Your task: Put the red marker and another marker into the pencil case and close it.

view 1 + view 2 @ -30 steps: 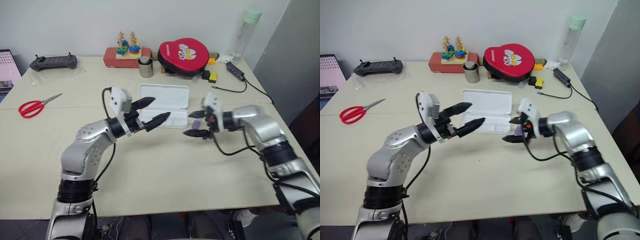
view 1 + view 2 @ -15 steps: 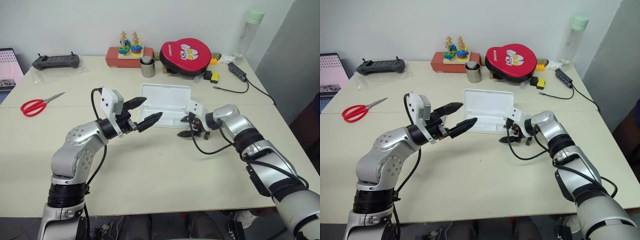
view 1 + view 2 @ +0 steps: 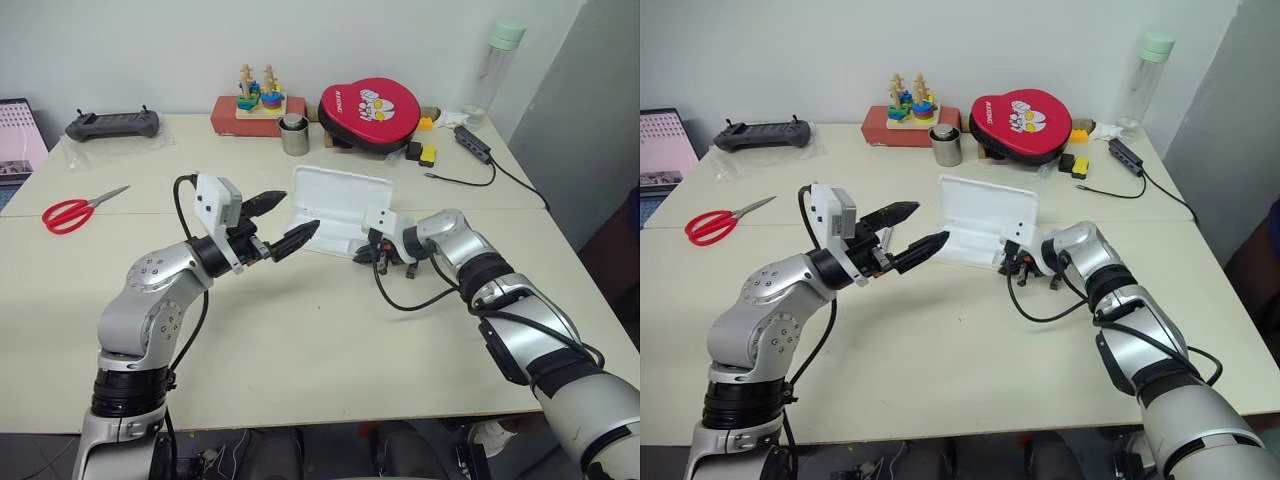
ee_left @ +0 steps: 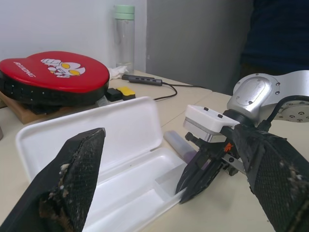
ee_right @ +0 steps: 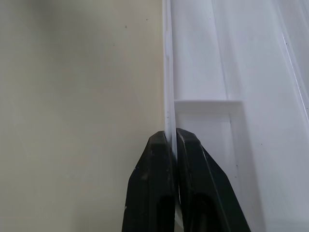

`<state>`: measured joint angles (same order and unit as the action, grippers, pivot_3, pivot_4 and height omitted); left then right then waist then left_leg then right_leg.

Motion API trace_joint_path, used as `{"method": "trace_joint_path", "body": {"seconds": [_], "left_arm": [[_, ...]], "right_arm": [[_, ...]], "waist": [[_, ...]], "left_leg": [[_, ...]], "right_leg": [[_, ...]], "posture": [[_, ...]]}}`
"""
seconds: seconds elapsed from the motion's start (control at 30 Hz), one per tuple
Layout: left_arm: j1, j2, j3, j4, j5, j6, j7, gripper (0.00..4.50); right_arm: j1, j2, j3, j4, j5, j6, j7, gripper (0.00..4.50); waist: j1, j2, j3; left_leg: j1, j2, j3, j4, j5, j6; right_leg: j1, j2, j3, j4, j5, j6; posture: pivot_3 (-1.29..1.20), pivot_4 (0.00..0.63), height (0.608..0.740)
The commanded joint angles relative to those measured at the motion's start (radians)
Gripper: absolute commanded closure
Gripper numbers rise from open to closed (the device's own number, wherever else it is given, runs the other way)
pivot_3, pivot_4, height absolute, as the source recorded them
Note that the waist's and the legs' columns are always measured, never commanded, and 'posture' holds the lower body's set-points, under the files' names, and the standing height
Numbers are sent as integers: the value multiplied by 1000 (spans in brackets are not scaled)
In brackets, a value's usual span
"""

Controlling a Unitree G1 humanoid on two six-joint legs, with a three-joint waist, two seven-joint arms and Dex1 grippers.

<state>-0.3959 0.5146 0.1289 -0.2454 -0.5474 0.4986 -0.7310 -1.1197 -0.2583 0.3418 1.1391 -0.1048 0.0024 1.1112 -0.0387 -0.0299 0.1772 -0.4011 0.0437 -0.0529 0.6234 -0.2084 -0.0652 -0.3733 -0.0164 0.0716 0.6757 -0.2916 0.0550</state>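
The pencil case (image 3: 345,195) lies open at mid-table, a white box with its lid tilted up behind a moulded tray (image 4: 140,186). My right gripper (image 3: 362,256) is shut on the thin front rim (image 5: 168,113) of the tray near its right end. The other marker (image 4: 179,145), lilac and stubby, lies on the table just beyond that end of the case, next to the right gripper's fingers (image 4: 193,171). My left gripper (image 3: 300,211) hovers open just left of the case, holding nothing. The red marker is mostly hidden behind my left gripper.
Red scissors (image 3: 65,212) lie at the far left. Along the back stand a black controller (image 3: 112,124), a stacking toy on a red box (image 3: 247,105), a metal cup (image 3: 293,135), a red pad (image 3: 368,102), yellow and black blocks (image 3: 423,152), a cable hub (image 3: 470,140) and a bottle (image 3: 493,65).
My right gripper moved left to the case's front edge and shut on its rim. The case's lid now stands tilted up. The left gripper drew slightly left, staying open.
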Motion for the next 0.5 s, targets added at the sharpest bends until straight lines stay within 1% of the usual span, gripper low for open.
{"method": "trace_joint_path", "body": {"seconds": [0.03, 0.13, 0.2, 0.27, 0.37, 0.5], "left_arm": [[1, 28, 48, -26, -17, -15, -4, 0], [15, 45, 61, -27, -22, -11, -15, 0], [43, 65, 73, -31, -22, -8, -25, 0], [84, 89, 86, -44, -25, 0, -39, 0], [151, 118, 112, -64, -36, 8, -52, 0], [193, 139, 127, -78, -41, 21, -51, 0]], "right_arm": [[-21, 2, -25, 1, -10, -45, 6, 4445], [-8, 6, -51, -38, 15, -97, 11, 4445], [25, -3, -48, -116, 31, -84, 65, 4445], [86, -20, -37, -239, 43, -55, 117, 4445], [219, -56, -14, -484, 53, 20, 164, 4445], [367, -91, 22, -745, 52, 113, 182, 4445]], "waist": [[-2, 0, 0], [-7, 0, 0], [-10, 1, 0], [-14, 1, 0], [-14, 1, 1], [-11, 1, 1]], "left_leg": [[0, 0, 0, 0, 0, 0], [0, 0, 0, 0, 0, 0], [0, 0, 0, 0, 0, 0], [0, 0, 0, 0, 0, 0], [-1, 0, -1, -1, 0, 0], [-1, 0, -1, -2, 0, 0]], "right_leg": [[0, 0, 0, 0, 0, 0], [0, 0, 0, 0, 0, 0], [0, 0, 0, 0, 0, 0], [-1, 0, 0, 0, 0, 0], [-1, 0, 0, 0, -1, -1], [-1, 0, -1, 0, -2, -2]], "posture": [[0, 150, 740], [0, 150, 740], [0, 150, 740], [0, 150, 740], [0, 150, 740], [0, 150, 740]]}}
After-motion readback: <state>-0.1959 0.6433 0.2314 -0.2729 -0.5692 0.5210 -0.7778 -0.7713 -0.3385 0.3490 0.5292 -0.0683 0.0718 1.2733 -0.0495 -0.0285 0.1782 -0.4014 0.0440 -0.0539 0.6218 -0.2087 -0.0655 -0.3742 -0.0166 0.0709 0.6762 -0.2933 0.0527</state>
